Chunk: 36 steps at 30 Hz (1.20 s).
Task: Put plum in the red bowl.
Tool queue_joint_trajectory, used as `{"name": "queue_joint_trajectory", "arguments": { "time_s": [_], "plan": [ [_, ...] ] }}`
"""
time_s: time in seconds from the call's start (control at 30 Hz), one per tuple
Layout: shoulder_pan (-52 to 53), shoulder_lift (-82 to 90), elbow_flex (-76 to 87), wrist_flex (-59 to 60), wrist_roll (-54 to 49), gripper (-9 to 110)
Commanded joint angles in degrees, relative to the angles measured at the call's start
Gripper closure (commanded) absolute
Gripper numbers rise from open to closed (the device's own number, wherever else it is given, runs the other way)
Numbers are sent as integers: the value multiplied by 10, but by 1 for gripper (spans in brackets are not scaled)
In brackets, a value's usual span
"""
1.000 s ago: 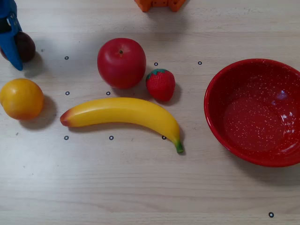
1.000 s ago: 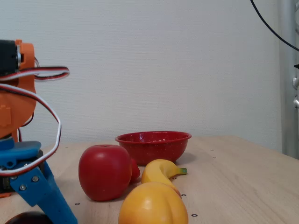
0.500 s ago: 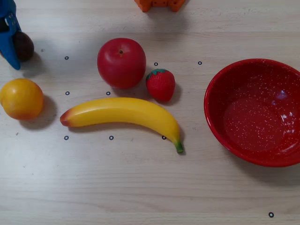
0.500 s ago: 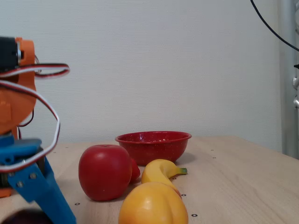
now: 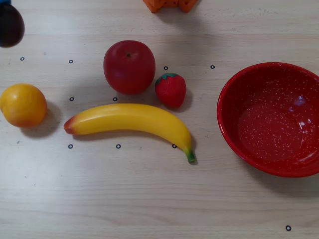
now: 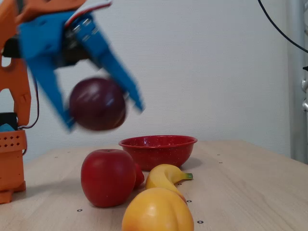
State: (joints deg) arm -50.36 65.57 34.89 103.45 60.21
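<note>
The plum (image 6: 96,103), round and dark purple-maroon, hangs in the air between the blue fingers (image 6: 48,91) of my gripper (image 6: 104,118) in the fixed view. The gripper is shut on it and is blurred by motion. In the overhead view the plum (image 5: 10,25) shows at the top left corner, above the orange fruit. The red bowl (image 5: 229,99), glossy with white speckles and nothing in it, stands at the right of the table in the overhead view. In the fixed view the bowl (image 6: 159,150) is behind the fruit and lower than the held plum.
A red apple (image 5: 129,67), a strawberry (image 5: 171,89), a yellow banana (image 5: 129,119) and an orange fruit (image 5: 23,105) lie between the plum and the bowl. The orange arm base (image 6: 12,159) stands at the left of the fixed view.
</note>
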Motion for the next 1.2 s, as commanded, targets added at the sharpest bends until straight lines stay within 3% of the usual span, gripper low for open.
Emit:
{"name": "queue_joint_trajectory", "arguments": {
  "time_s": [0.0, 0.67, 0.93, 1.17],
  "plan": [
    [57, 104, -34, 49, -60, 101],
    [511, 335, 232, -133, -496, 101],
    [676, 352, 352, -264, -488, 101],
    [748, 316, 423, -317, -425, 101]
  ]
}}
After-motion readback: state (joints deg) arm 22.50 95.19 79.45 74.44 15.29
